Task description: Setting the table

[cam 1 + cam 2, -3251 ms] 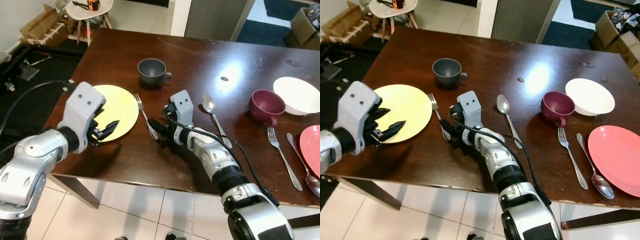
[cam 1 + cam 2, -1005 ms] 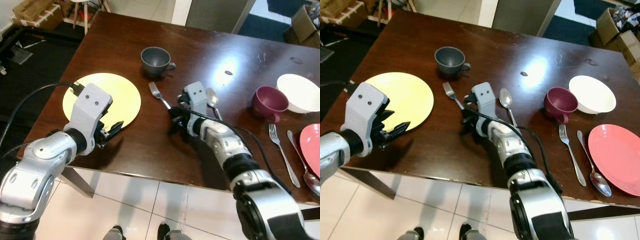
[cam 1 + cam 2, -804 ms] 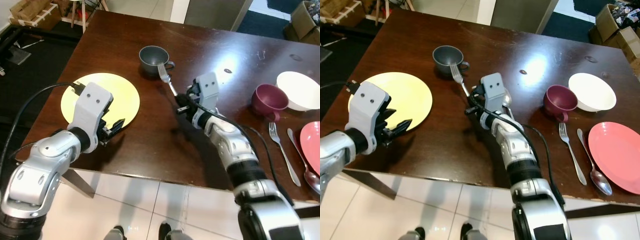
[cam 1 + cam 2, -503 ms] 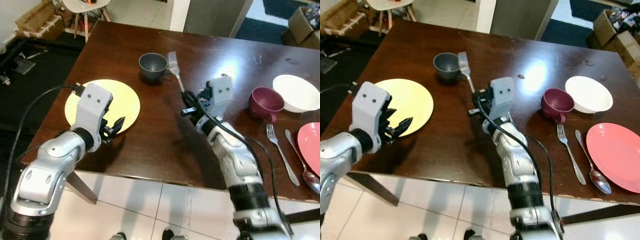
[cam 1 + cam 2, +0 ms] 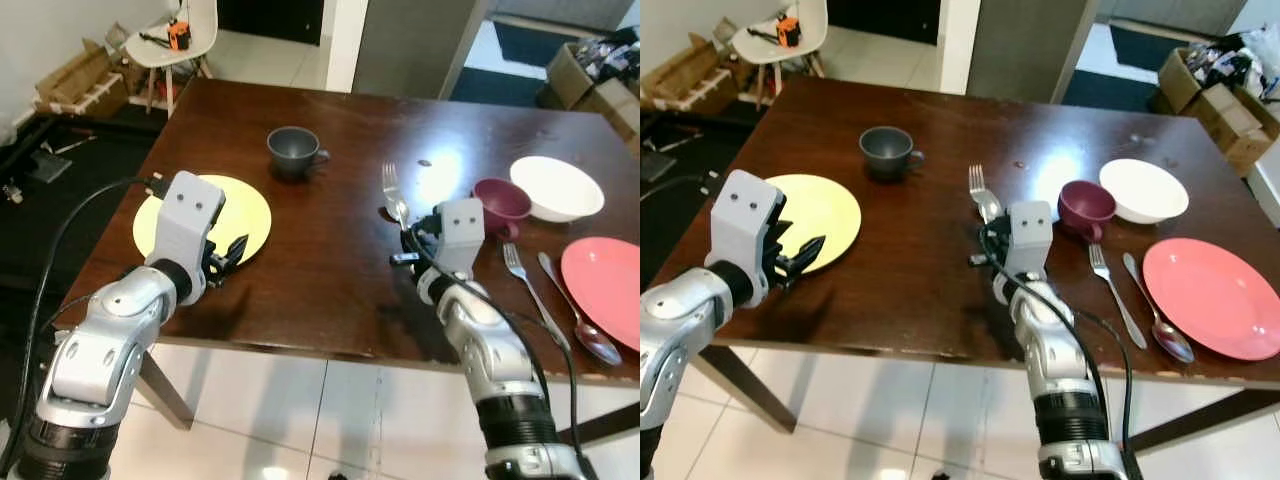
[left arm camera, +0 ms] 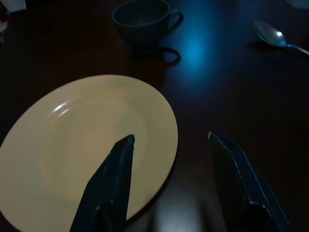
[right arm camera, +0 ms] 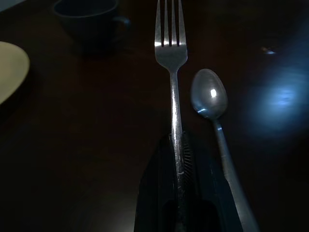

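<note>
Fork (image 5: 391, 190) got lifted off the tabletop (image 5: 330, 250), right gripper (image 7: 177, 145) fingers clamped on its handle for placing, left gripper (image 6: 169, 145) fingers apart over the yellow plate (image 5: 245, 210).

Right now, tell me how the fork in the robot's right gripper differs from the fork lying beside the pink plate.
The held fork is up off the table, clamped in the right gripper, tines pointing up and away; the other fork lies flat on the table.
The held fork is mid-table, above a spoon; the other rests left of the pink plate, by another spoon.
Both are plain silver forks.
</note>
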